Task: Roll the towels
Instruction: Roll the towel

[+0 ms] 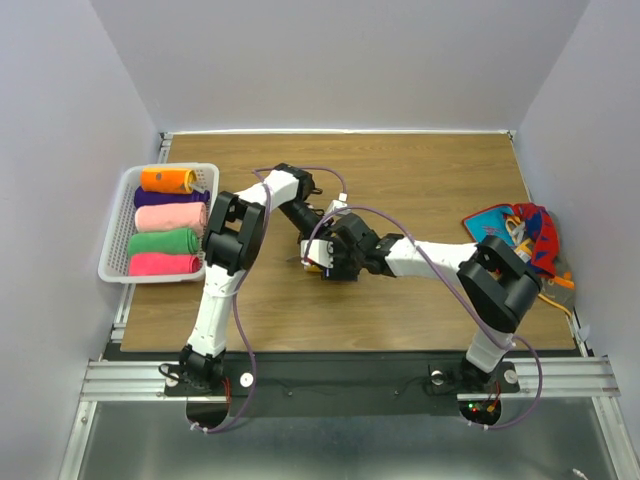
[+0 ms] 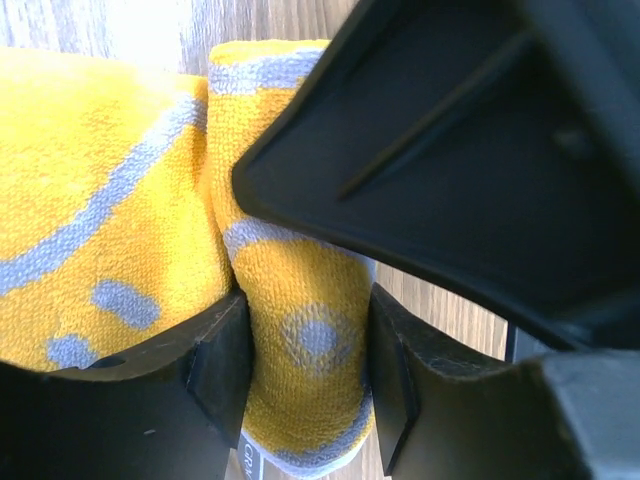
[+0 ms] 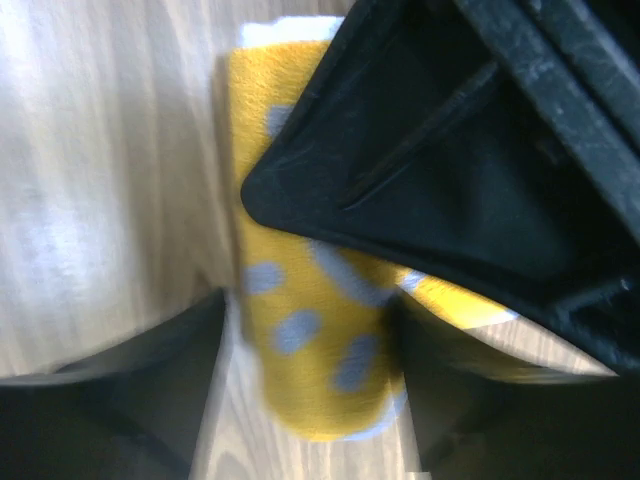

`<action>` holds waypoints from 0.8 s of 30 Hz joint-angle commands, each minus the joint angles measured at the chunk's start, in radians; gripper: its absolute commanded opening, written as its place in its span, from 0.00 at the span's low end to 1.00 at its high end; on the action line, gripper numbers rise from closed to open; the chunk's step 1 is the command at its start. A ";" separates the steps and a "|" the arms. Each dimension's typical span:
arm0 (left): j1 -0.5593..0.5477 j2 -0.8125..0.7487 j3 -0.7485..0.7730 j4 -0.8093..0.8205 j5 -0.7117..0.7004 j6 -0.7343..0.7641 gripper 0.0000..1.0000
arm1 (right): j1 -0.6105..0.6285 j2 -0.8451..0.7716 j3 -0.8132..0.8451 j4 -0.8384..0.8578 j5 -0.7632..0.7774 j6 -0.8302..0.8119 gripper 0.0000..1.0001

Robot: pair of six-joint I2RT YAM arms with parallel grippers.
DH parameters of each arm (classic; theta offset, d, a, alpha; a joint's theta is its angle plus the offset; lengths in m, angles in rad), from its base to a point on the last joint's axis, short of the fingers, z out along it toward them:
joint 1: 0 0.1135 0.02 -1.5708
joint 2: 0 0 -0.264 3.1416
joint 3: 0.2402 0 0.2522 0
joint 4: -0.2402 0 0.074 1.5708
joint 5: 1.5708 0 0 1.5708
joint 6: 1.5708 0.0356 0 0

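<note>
- I counted one yellow terry towel with grey-blue spots, mid-table, its roll lengthways between the fingers.
- Five plain rolled towels lay left-to-right in the white slatted basket, far left.
- My left gripper pinched the yellow towel. My right gripper straddled it, and I couldn't tell whether it gripped.

Towel fuzzy terry cloth; table matt wood.

Worktop: brown wood-grain surface, rectangular, evenly lit.
Back wall, left wall, right wall: plain pale grey panels enclosing three sides.
Near edge: silver aluminium rail running across.
Below rail: dull grey metal sheet.
</note>
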 commanded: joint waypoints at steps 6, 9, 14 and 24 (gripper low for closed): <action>-0.003 -0.027 -0.102 0.134 -0.229 0.063 0.68 | 0.001 0.028 -0.051 0.031 -0.051 -0.016 0.22; 0.029 -0.111 -0.132 0.177 -0.214 0.030 0.71 | 0.001 0.005 -0.051 -0.020 -0.082 -0.003 0.01; 0.111 -0.258 -0.152 0.223 -0.197 0.001 0.73 | 0.002 0.004 -0.035 -0.139 -0.111 -0.003 0.01; 0.355 -0.528 -0.378 0.452 -0.109 -0.081 0.78 | -0.001 0.068 0.071 -0.303 -0.131 0.069 0.01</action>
